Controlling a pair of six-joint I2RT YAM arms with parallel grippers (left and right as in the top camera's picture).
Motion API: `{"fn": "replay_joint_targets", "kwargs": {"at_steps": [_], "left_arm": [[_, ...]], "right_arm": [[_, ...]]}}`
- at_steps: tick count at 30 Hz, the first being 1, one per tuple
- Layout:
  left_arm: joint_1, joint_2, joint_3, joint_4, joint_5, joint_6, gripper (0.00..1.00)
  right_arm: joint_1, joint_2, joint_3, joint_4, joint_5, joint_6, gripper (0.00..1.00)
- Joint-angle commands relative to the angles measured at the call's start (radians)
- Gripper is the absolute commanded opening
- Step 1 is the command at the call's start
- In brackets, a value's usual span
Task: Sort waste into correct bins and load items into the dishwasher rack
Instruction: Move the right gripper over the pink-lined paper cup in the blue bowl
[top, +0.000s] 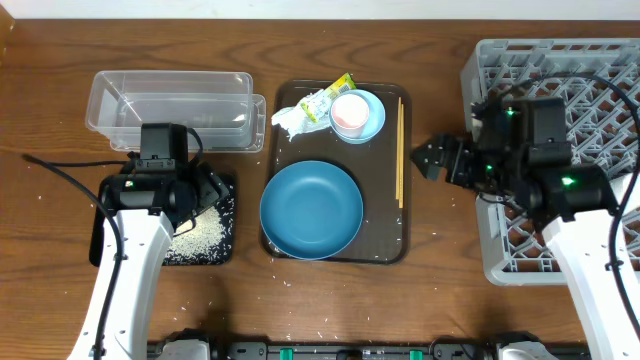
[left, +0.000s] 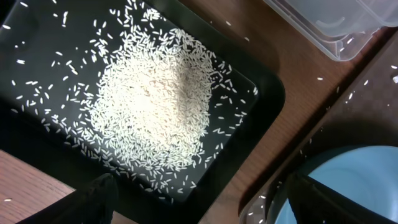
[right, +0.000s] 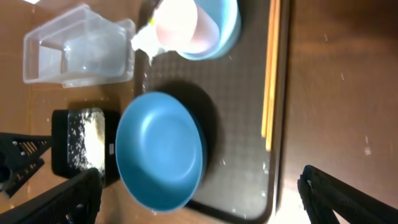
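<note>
Rice (left: 155, 109) sits heaped in the black tray (left: 37, 46), my left gripper (left: 199, 196) spread wide above it, holding nothing. Right gripper (right: 199, 186) gapes empty too, facing the chopsticks (right: 270, 74) at the right edge of the brown tray (right: 236, 93); I'd come in low, straddle both sticks, pinch mid-length.

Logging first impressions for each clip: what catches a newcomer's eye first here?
The big blue dish at the front left of the brown tray stands out first. Next comes the white rice heap on the black tray at left, then the grey rack at far right.
</note>
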Motion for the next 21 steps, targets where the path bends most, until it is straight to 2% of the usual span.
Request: {"fn": "replay_joint_targets", "kwargs": {"at_steps": [1,9,15,18,21], "left_arm": [[0.005,0.006,0.018,-0.004,-0.012,0.013,0.90],[0.005,0.006,0.018,-0.004,-0.012,0.013,0.89],[0.005,0.006,0.018,-0.004,-0.012,0.013,0.90],[0.005,0.006,0.018,-0.004,-0.012,0.013,0.90],[0.005,0.006,0.018,-0.004,-0.012,0.014,0.90]], "right_arm": [[0.042,0.013,0.000,0.051,0.035,0.000,0.99],[0.136,0.082,0.000,0.106,0.108,-0.003,0.99],[0.195,0.196,0.001,0.216,0.115,-0.163,0.99],[0.219,0.261,0.023,0.242,0.163,-0.167,0.95],[0.230,0.328,0.104,0.214,0.166,-0.175,0.94]]}}
